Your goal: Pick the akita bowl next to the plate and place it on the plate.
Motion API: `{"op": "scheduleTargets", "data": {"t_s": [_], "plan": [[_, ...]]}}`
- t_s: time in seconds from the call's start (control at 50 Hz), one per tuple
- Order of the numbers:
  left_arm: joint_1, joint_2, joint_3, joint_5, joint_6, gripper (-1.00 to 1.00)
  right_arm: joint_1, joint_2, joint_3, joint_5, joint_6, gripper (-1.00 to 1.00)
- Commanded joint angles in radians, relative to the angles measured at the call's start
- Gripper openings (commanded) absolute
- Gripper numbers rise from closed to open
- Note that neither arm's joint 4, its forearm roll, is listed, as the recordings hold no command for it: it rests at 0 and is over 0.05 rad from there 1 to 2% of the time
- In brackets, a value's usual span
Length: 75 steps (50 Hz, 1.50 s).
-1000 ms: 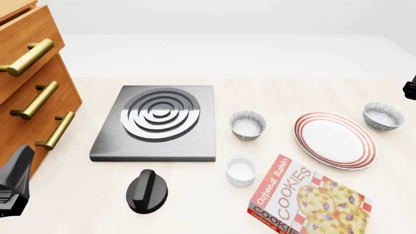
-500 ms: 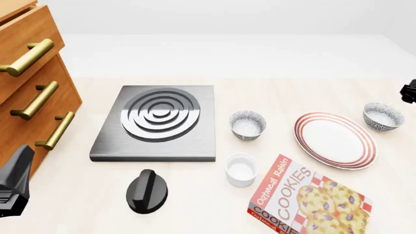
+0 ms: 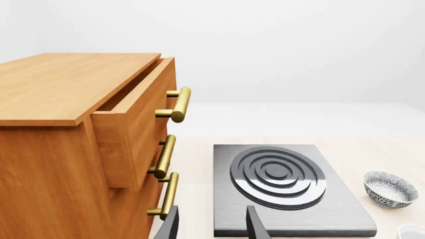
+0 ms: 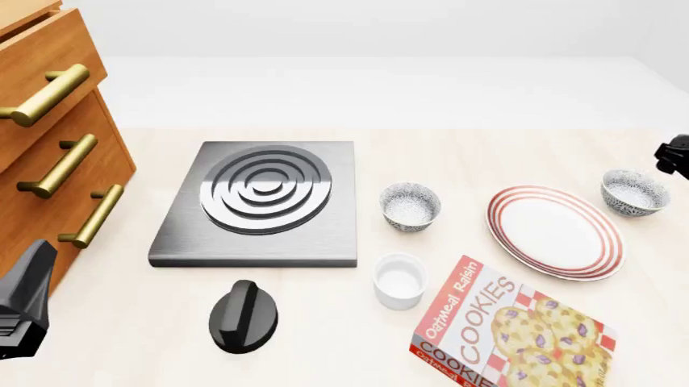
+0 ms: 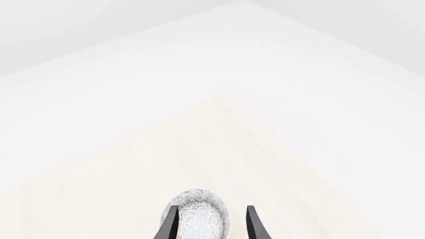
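Black right gripper (image 5: pixel 206 224) jaws apart above akita bowl (image 5: pixel 198 214), just right of plate (image 4: pixel 554 232). Twin bowl (image 4: pixel 411 206), ramekin (image 4: pixel 399 280) left of plate, cookie box (image 4: pixel 506 330) in front of plate. Left wrist shows left gripper (image 3: pixel 211 226) jaws apart near stove (image 3: pixel 285 186).

We list one akita bowl (image 4: pixel 634 192), grey-speckled, white inside, upright just right of the plate (image 4: pixel 554 231), which is large, white, red-ringed and flat on the surface.
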State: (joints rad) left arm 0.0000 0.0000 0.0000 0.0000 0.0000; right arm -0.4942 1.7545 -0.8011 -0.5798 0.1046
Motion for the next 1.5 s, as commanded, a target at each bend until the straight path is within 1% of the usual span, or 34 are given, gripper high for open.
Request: {"op": "scheduleTargets", "data": {"t_s": [0.02,0.28,0.44,0.68,1.1,1.5], "plan": [[0.0,0.0,0.0,0.0,0.0,1.0,0.0,0.027,-0.024,0.03,0.025,1.0],[0.0,0.0,0.0,0.0,0.0,1.0,-0.002,0.047,-0.047,0.051,0.041,1.0],[0.0,0.0,0.0,0.0,0.0,1.0,0.001,0.061,-0.069,0.084,0.065,1.0],[0.0,0.0,0.0,0.0,0.0,1.0,0.006,0.061,-0.078,0.11,0.087,1.0],[0.0,0.0,0.0,0.0,0.0,1.0,0.001,0.086,-0.127,0.166,0.126,1.0],[0.0,0.0,0.0,0.0,0.0,1.0,-0.005,0.109,-0.151,0.188,0.147,1.0]]}}
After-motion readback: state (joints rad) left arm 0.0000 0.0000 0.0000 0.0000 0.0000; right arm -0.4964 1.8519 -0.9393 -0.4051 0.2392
